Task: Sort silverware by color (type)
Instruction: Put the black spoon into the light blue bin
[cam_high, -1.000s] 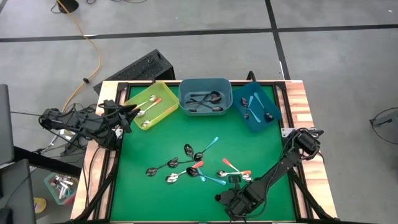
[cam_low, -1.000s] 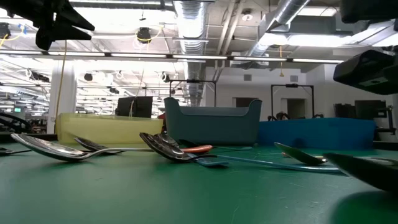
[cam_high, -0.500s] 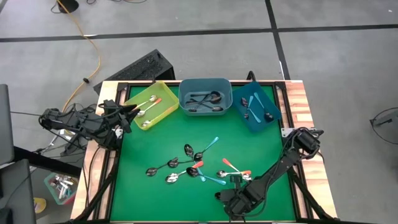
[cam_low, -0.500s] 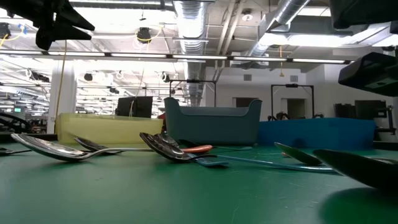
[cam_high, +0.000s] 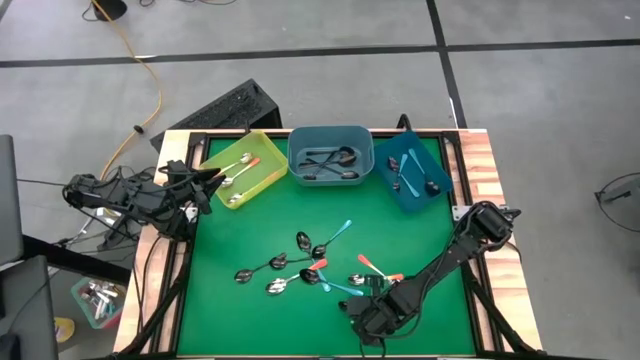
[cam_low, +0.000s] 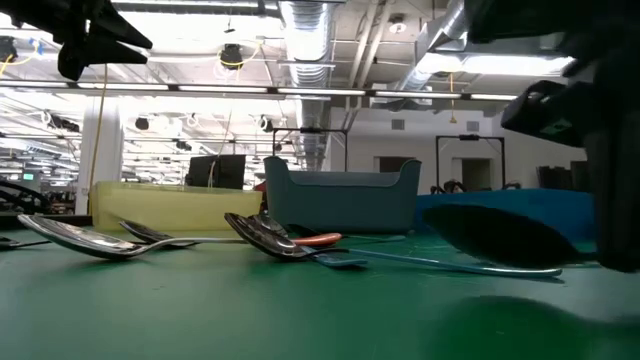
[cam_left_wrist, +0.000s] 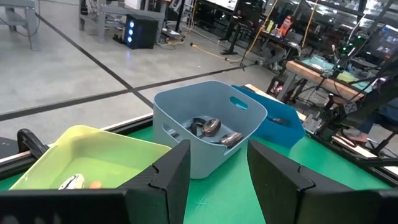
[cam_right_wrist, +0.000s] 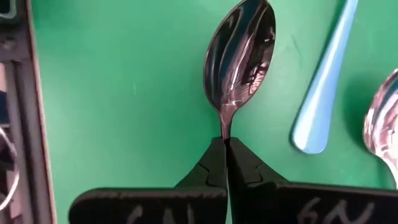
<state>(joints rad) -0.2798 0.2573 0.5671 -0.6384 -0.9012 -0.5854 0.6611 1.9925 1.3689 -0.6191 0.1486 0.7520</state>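
My right gripper (cam_right_wrist: 225, 146) hangs over the table's near middle, shut on a spoon whose shiny dark bowl (cam_right_wrist: 239, 56) sticks out ahead of the fingers. The same bowl (cam_low: 500, 235) hangs above the green mat in the low view. Several more spoons lie flat on the mat, among them a light-blue handle (cam_right_wrist: 326, 81) and dark ones (cam_high: 303, 240). My left gripper (cam_left_wrist: 217, 180) waits open at the table's left edge, by the yellow bin (cam_high: 240, 168). My right gripper pinches the spoon's thin neck (cam_right_wrist: 224, 129), just behind the bowl, between its two fingertips. The fingers slant down from above and stand steeply across the spoon. They hide the handle. The bowl is lifted clear of the mat.
Three bins stand along the far edge: the yellow one with orange-handled spoons, a grey-blue one (cam_high: 330, 153) with dark spoons, a blue one (cam_high: 412, 172) with blue-handled spoons. Loose spoons cluster at the near middle (cam_high: 320, 270). Bare green mat lies between them and the bins.
My right gripper has risen and shifted a little toward the table's left, after closing. The spoon it holds has come up off the mat; in the low view its bowl stands higher and farther left than a second ago.
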